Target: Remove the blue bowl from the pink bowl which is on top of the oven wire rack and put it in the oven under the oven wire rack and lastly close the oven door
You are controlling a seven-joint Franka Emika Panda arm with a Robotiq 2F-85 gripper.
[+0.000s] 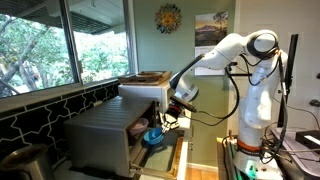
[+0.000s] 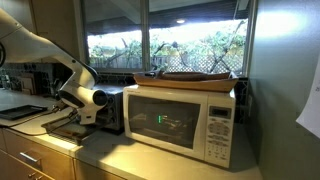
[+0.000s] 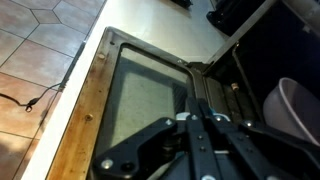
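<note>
The blue bowl (image 1: pixel 153 138) is seen at the mouth of the oven (image 1: pixel 105 135), directly under the gripper (image 1: pixel 163 120). The fingers are pinched on it. The oven door (image 3: pixel 150 95) is laid open and flat, its outer frame running just beside the white counter edge (image 3: pixel 75 105). Open room is left above the glass. At the cavity's edge a pale bowl (image 3: pixel 296 110) is partly seen, its contents hidden. A white microwave (image 2: pixel 185 120) stands beside the oven.

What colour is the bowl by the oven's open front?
The bowl is bright blue; an exterior view shows it best.
</note>
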